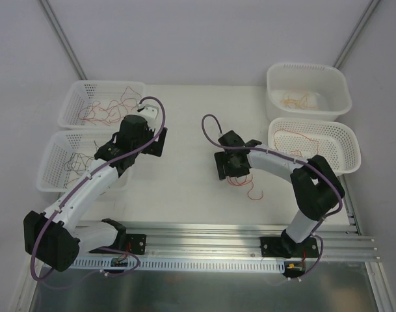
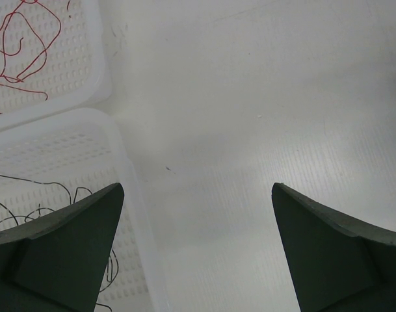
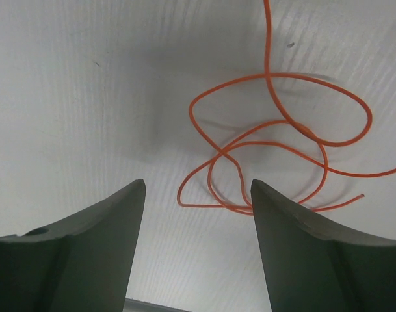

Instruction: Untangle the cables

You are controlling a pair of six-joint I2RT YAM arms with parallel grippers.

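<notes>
My left hand and right hand are open, empty; red wires fill the far left basket, black wires the near left basket.

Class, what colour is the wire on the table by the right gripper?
Orange wire; right wrist view shows it best.

Orange cable, white table, red cables, white perforated basket
</notes>
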